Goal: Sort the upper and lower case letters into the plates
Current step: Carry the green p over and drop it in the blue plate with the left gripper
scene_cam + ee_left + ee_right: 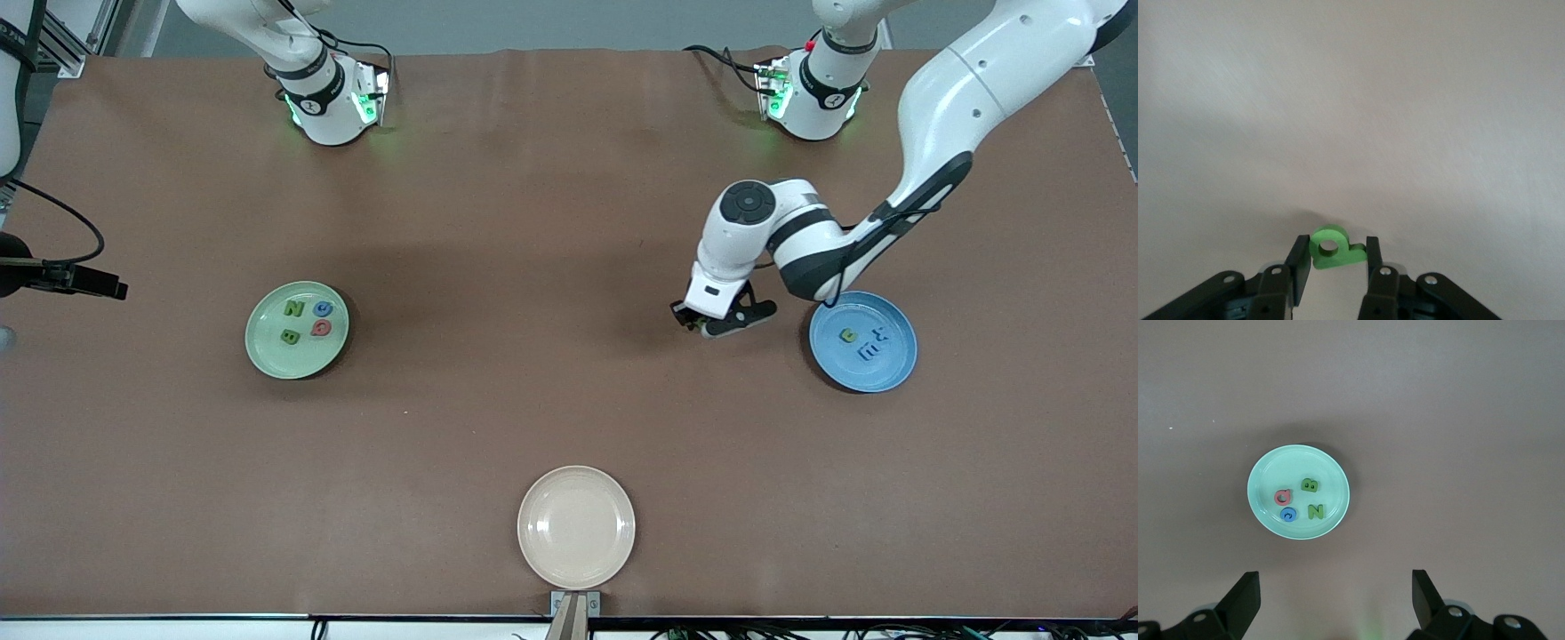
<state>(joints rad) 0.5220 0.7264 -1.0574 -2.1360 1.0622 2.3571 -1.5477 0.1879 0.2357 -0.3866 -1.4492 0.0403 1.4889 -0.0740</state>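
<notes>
My left gripper is shut on a small green letter shaped like a p, low over the bare table beside the blue plate. That plate holds one green letter and two blue letters. The pale green plate lies toward the right arm's end and holds a green N, a green B, a blue letter and a red letter. My right gripper hangs open and empty high over the table, looking down on the green plate.
A beige plate lies empty near the table's front edge, in the middle. The two arm bases stand along the table's back edge. My black right gripper, with its cable, pokes in at the right arm's end.
</notes>
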